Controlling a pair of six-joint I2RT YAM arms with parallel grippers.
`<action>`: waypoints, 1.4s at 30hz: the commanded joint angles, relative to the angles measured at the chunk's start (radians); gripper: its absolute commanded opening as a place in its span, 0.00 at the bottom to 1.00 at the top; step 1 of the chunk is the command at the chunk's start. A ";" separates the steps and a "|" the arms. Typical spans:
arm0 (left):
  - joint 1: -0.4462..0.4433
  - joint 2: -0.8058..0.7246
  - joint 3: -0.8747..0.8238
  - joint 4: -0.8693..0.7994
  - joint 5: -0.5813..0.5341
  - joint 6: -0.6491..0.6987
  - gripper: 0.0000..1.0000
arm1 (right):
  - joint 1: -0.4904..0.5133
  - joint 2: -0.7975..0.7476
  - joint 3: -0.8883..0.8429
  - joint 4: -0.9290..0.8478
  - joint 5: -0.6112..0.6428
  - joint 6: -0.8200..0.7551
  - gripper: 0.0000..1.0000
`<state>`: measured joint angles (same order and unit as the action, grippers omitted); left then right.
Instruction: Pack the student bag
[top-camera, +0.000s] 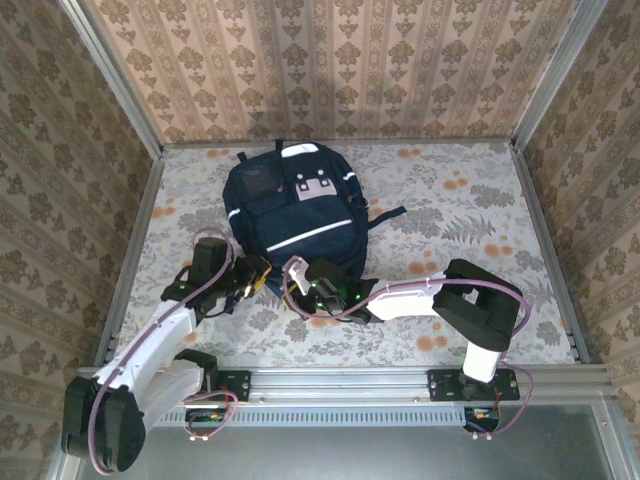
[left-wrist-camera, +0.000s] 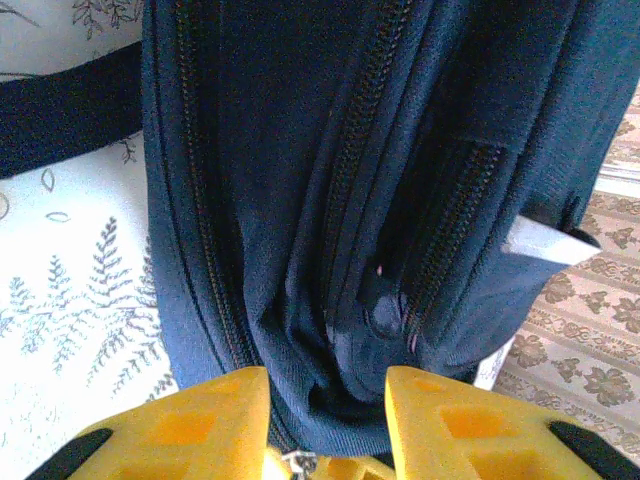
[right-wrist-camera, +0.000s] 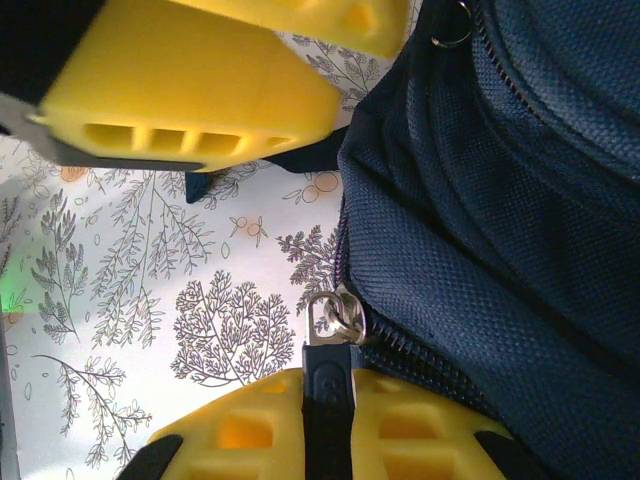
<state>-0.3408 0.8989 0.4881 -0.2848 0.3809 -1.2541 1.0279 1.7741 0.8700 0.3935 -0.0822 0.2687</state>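
The student bag (top-camera: 295, 215) lies flat in the middle of the table, navy with a white stripe. At its near end my left gripper (top-camera: 258, 272) is part open at a bunched fold of the bag's fabric (left-wrist-camera: 300, 200), which fills the gap between the yellow fingers (left-wrist-camera: 328, 400). Just to its right, my right gripper (top-camera: 297, 272) is shut on a black zipper pull (right-wrist-camera: 328, 375), whose metal ring (right-wrist-camera: 335, 315) joins a slider on the bag's edge (right-wrist-camera: 500, 200). Both left fingers show at the top of the right wrist view.
The floral tablecloth (top-camera: 470, 200) has free room right of the bag. A dark strap (left-wrist-camera: 60, 120) trails to the right of the bag, and a white tag (left-wrist-camera: 545, 243) sticks out of its side. Patterned walls close in three sides; a metal rail (top-camera: 340, 383) runs along the near edge.
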 joint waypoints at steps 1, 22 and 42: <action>-0.003 -0.028 -0.025 -0.057 -0.020 -0.050 0.39 | -0.002 0.010 0.026 0.068 0.038 0.003 0.00; -0.006 0.141 0.005 0.115 0.010 -0.059 0.37 | 0.001 0.030 0.017 0.090 0.013 0.024 0.00; 0.040 0.243 0.042 0.078 -0.020 0.020 0.00 | 0.000 -0.008 -0.077 -0.063 0.159 0.062 0.00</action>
<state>-0.3275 1.1687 0.5011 -0.1795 0.4007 -1.2743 1.0355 1.7973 0.8402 0.4187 -0.0120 0.3145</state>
